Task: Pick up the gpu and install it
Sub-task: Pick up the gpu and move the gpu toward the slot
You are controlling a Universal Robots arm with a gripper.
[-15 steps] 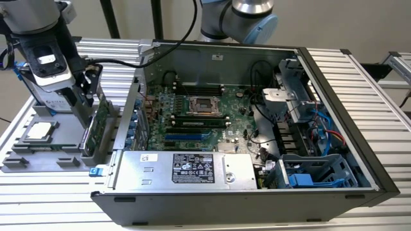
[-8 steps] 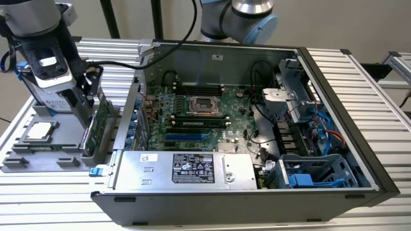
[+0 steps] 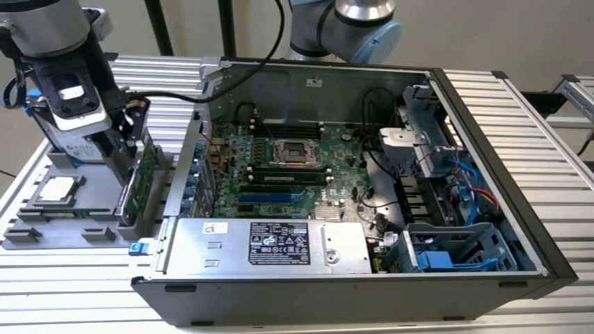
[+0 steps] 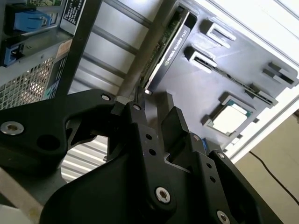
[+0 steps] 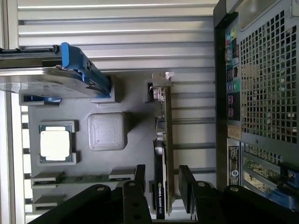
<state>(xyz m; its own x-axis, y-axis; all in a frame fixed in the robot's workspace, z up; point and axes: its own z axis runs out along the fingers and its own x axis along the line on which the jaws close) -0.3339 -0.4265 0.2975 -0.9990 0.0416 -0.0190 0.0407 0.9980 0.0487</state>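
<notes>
Arm (image 3: 69,62) seen at the exterior view's left, pointed downward.
The gripper (image 5: 163,186) is held with fingers (image 5: 186,182) spread apart.

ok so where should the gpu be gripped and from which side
Probably best on the free long edge of the gpu, with the fingers pinching the black cooler face and the green board back, coming straight down from above. It stands on edge in the grey holder, so those two thin flat faces are exposed.
</notes>
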